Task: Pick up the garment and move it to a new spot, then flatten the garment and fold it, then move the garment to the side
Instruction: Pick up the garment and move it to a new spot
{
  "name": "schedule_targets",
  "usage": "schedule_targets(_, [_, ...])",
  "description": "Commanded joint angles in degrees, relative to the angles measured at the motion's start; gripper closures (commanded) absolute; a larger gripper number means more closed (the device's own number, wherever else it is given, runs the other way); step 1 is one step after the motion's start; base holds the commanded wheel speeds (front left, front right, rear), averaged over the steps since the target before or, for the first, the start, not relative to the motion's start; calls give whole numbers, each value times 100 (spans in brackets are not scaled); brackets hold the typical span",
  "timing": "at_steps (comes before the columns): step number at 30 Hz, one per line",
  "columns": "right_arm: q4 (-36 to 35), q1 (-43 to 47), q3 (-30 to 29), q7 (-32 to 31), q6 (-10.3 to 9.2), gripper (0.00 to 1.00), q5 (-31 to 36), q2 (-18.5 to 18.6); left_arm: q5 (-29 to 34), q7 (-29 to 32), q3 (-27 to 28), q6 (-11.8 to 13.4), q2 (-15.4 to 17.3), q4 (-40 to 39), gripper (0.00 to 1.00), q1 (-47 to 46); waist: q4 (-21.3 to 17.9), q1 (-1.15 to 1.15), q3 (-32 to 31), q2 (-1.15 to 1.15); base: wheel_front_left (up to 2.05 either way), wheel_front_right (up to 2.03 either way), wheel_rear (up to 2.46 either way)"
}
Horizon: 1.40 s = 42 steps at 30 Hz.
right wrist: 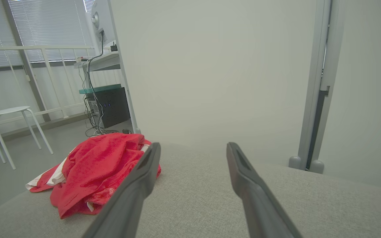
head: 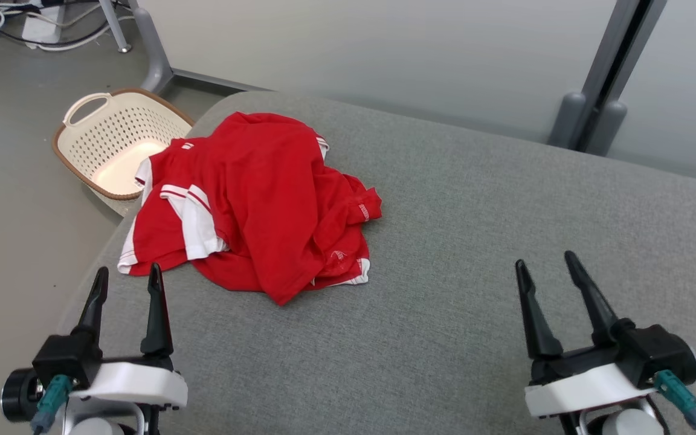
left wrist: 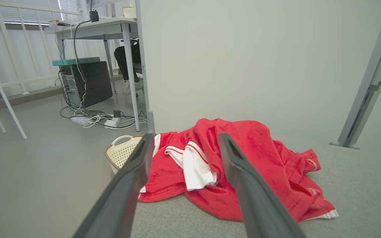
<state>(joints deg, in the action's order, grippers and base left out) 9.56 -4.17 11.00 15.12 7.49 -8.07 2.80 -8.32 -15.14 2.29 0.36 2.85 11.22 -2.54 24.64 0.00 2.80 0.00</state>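
Two grippers, the left gripper and the right gripper, hover over one grey padded surface, fingers pointing forward, both spread wide and holding nothing. One red garment with white trim lies crumpled just ahead of the left fingertips, slightly to their right, not touching them. From the right gripper it sits well apart, ahead and leftward. One cream basket stands on the floor beyond the garment.

One red garment, one cream basket, one white stool, two grippers, the left gripper and the right gripper.
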Motion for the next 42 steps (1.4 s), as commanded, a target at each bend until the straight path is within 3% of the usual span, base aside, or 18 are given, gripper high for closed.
schedule_targets(1, [-69,-91,-166,7,0,0,69,21,-30,-2,70,-113,19,85,0,-246,-159,0,270,0,0,0,0])
schedule_targets(4, [-143,-195,-417,7,0,0,285,17,-226,-2,172,-343,89,557,0,-613,-278,0,583,0,0,0,0])
schedule_targets(6, [-218,-266,-587,6,0,0,379,70,-293,191,124,-503,318,1052,0,-1178,-392,0,834,0,0,0,0])
schedule_targets(13, [-455,-445,-798,6,0,0,534,269,-881,1417,-58,-758,877,1823,0,-2370,-657,0,1509,0,0,0,0])
schedule_targets(19, [-595,-474,-890,6,0,0,647,307,-1572,2133,-482,-776,1363,2304,0,-3109,-890,0,1930,0,0,0,0])
schedule_targets(23, [-616,-472,-833,6,-1,0,663,331,-1790,2359,-723,-779,1669,2693,0,-3294,-996,0,2055,0,0,0,0])
schedule_targets(27, [-631,-537,-820,6,-1,0,657,354,-1934,2334,-628,-780,1871,3362,0,-3541,-1117,0,2128,0,0,0,0])
schedule_targets(29, [-623,-545,-806,7,-1,0,647,352,-2051,2258,-645,-780,1885,3587,93,-3593,-1157,0,2119,0,0,0,0])
schedule_targets(30, [-612,-539,-805,7,-1,0,643,349,-2119,2218,-667,-780,1900,3668,100,-3624,-1169,0,2100,0,0,0,0])
schedule_targets(35, [-528,-451,-798,6,-1,0,620,289,-2454,1692,-933,-781,2020,3710,100,-3670,-1127,0,1824,0,0,0,0])
schedule_targets(42, [-388,-346,-740,7,-1,0,505,164,-2422,854,-1098,-781,2274,3199,100,-3724,-1029,0,1201,0,0,0,0])
